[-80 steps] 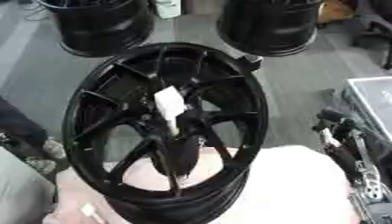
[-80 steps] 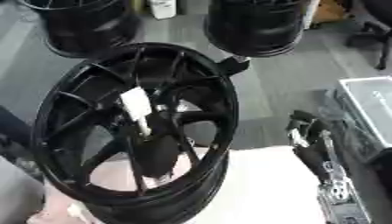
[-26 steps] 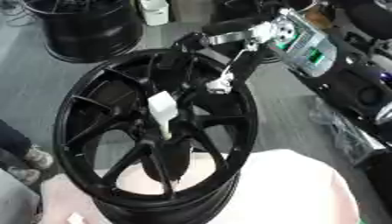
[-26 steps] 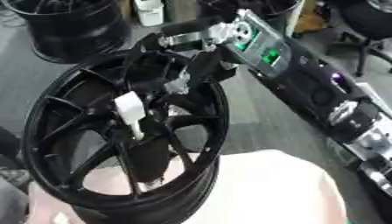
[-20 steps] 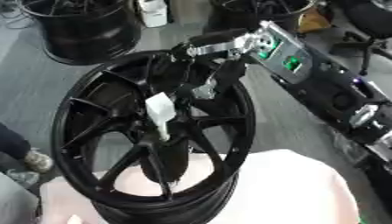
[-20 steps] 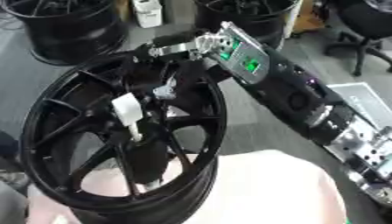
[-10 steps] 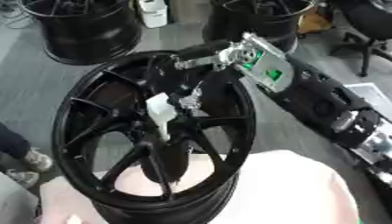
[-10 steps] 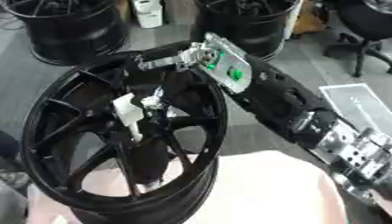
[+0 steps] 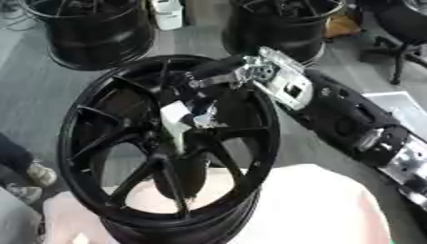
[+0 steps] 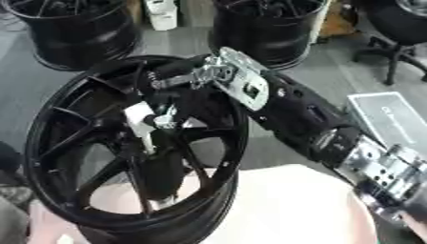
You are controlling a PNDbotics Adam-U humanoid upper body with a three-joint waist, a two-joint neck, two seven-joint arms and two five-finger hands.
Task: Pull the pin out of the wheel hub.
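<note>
Left eye view: white pin (image 9: 177, 123) standing in the centre of the black wheel hub (image 9: 167, 143), long axis roughly upright, leaning slightly. Right hand (image 9: 218, 76) reaching in from the upper right, fingertips just beside the pin's top, touching or nearly so. Grip state: cannot tell. Left hand nowhere visible.

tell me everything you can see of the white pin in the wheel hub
The pin is a white, blocky piece with a wider top and a narrower stem running down into the centre of the black wheel hub, where the spokes meet. It looks like plastic, stands nearly upright, tilted slightly, and is still seated. The right robot hand reaches in from the upper right, its fingers right at the pin's top; whether they grip it is unclear.
</note>
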